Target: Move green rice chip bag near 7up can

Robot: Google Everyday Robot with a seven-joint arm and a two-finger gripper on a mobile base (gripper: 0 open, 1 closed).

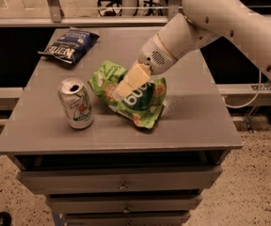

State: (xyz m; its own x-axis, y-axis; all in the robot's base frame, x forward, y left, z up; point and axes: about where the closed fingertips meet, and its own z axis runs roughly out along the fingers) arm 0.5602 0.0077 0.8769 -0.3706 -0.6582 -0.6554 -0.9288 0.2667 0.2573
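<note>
The green rice chip bag (142, 102) lies crumpled in the middle of the grey table (196, 121). It is just right of the 7up can (76, 103), with a small gap between them. The can stands upright with its top opened. My gripper (126, 86) comes down from the upper right on the white arm (211, 18). It rests on the bag's upper left part and covers some of the lettering.
A dark blue chip bag (69, 45) lies at the table's far left corner. Drawers (121, 182) sit under the tabletop. A rail and chair legs stand behind the table. The floor drops away on the right and at the front.
</note>
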